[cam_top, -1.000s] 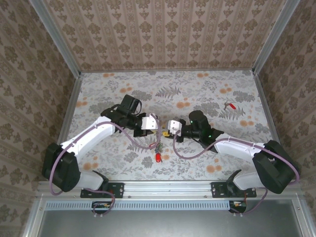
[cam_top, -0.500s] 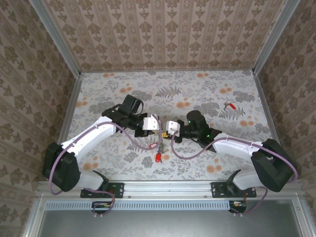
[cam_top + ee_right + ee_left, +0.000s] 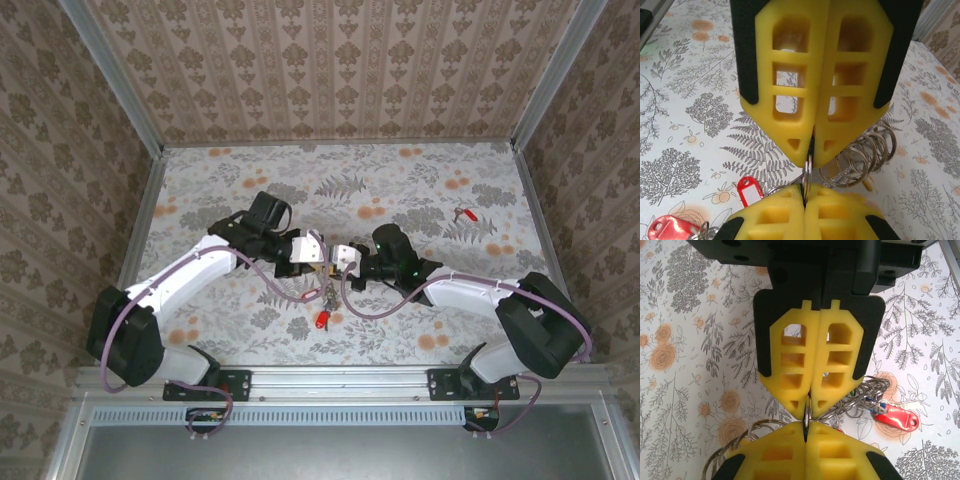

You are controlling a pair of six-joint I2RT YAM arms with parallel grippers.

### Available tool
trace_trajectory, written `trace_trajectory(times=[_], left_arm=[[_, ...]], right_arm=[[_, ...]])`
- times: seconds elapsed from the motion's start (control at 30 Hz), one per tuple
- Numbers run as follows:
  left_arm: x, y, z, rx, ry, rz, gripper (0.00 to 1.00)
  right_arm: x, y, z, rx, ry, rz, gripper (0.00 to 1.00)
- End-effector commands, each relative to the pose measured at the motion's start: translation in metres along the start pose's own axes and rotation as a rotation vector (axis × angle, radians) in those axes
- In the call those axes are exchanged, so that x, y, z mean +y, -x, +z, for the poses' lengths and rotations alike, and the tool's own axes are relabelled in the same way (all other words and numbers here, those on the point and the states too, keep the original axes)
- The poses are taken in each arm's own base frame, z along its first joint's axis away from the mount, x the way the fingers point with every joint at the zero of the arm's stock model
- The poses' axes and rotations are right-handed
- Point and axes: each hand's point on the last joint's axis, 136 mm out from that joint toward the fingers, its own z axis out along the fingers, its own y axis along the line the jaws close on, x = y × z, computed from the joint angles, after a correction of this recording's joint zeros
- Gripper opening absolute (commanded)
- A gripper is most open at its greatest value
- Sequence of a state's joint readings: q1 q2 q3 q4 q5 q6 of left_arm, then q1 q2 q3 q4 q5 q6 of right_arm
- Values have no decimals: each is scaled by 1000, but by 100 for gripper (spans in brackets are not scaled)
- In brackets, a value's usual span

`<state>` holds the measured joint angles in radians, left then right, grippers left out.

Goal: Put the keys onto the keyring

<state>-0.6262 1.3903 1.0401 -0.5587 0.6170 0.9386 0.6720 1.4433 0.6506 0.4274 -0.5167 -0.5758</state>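
My left gripper (image 3: 318,254) and right gripper (image 3: 339,257) meet tip to tip above the middle of the table. Both are shut on the same thin metal keyring (image 3: 807,416), which shows edge-on between the yellow fingertips (image 3: 792,397). In the right wrist view the right gripper (image 3: 810,161) pinches the keyring (image 3: 808,172) from below, with the left fingers above it. A bunch of small rings (image 3: 865,155) and keys hangs from it. A red key (image 3: 321,320) dangles lowest. The same red key (image 3: 897,418) appears in the left wrist view beside the ring bunch (image 3: 867,392).
Another red key (image 3: 465,214) lies alone on the floral table at the far right. A red tag with a white label (image 3: 747,190) hangs among the keys. Patterned walls stand on three sides, with a metal rail (image 3: 340,382) along the near edge.
The right arm has slid left until its fingertips meet the left gripper's, and it has shut on the keyring. The left gripper has kept its grip, and the hanging keys shifted slightly.
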Motion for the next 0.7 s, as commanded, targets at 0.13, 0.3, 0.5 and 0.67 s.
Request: trace_trajectory(times=[0.13,0.3,0.5,0.67], left_arm=[[-2,23,-18,-267,-14,-52,29],[-8,15,-14,-278,-25,-63,29],[-8,14,-12,-291,-27,-50,29],[-9,12,-8,-292,-39,-50,16]], right_arm=[[2,30,-8,-167,-14,8,0],[1,29,-7,-195,-20,38,0],[1,31,-6,-207,-15,42,0],[0,32,-5,-215,-17,50,0]])
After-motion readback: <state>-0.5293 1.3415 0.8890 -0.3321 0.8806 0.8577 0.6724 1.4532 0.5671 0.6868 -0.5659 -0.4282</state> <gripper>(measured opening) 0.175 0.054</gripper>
